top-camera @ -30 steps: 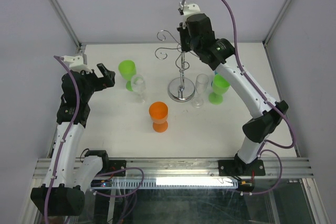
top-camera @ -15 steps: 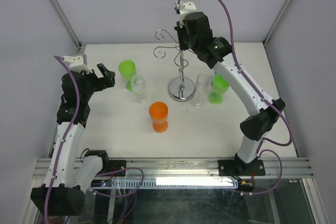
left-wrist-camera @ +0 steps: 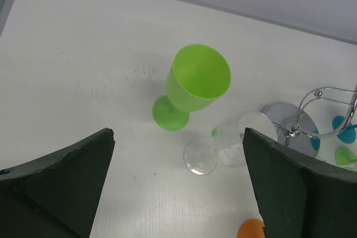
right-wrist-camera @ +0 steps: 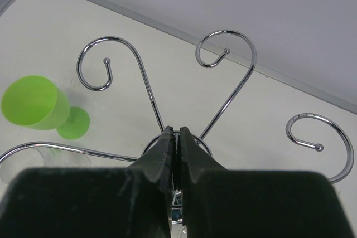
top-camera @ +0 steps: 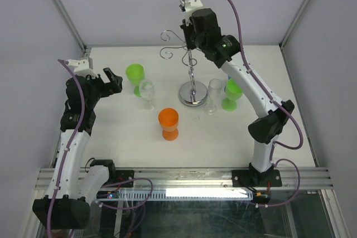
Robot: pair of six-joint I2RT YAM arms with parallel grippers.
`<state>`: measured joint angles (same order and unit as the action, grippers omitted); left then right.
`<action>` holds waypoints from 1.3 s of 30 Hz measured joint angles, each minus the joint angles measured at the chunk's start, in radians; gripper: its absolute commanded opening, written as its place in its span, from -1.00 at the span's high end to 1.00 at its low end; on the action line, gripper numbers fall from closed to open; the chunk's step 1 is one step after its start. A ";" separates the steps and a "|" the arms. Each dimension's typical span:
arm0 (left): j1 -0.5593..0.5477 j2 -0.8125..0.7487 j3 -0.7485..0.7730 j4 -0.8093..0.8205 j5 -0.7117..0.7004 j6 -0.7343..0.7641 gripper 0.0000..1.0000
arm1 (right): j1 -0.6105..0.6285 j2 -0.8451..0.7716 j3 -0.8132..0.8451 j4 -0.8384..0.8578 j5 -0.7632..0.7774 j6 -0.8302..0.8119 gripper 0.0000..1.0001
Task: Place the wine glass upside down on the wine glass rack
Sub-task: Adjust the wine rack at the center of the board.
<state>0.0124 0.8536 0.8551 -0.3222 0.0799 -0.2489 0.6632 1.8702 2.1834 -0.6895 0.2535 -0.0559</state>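
At the far middle of the table (top-camera: pixel 117 137), the wine glass rack (top-camera: pixel 193 95) rises on its thin post, its curled chrome arms spread out at the top. The right gripper (top-camera: pixel 190 47) sits at the hub where those arms meet. In its own wrist view we see the fingers (right-wrist-camera: pixel 196 163) pressed together, with a glint of chrome in the slit between them, so they are clamped on the top of the post.

No glass hangs on the rack. One clear wine glass (top-camera: pixel 146 91) stands upright left of the rack's round base, just beside a green goblet (top-camera: pixel 134 75). A second clear wine glass (top-camera: pixel 213 96) stands upright right of the base (close to it), with another green goblet (top-camera: pixel 233 95) just to the right of it. An orange goblet (top-camera: pixel 168 122) stands alone, nearer the arms.

Over the left side of the table the left gripper (top-camera: pixel 113 80) hangs with its jaws spread wide and nothing between them. Its wrist camera looks down on the left green goblet and the clear glass next to it.
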 measured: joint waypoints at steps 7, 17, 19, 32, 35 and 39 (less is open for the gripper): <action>0.000 0.005 0.000 0.000 0.000 0.000 -0.98 | 0.000 0.003 0.006 0.000 -0.015 -0.003 1.00; 0.000 0.010 0.000 -0.001 0.000 0.000 -0.98 | 0.001 0.003 0.012 -0.009 -0.043 -0.002 1.00; 0.000 0.010 0.000 -0.001 0.000 0.000 -0.98 | 0.002 0.004 0.012 -0.004 -0.049 -0.002 1.00; 0.000 0.015 0.000 -0.001 0.000 0.000 -0.98 | 0.002 0.023 0.032 0.004 -0.054 -0.007 1.00; 0.000 0.018 0.000 -0.002 0.000 0.000 -0.98 | 0.002 0.026 0.046 -0.013 -0.060 -0.007 1.00; 0.000 0.018 0.000 -0.003 0.000 0.000 -0.98 | 0.002 0.026 0.062 -0.025 -0.064 -0.007 1.00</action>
<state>0.0124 0.8715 0.8551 -0.3248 0.0795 -0.2489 0.6647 1.8957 2.2452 -0.7147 0.1894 -0.0631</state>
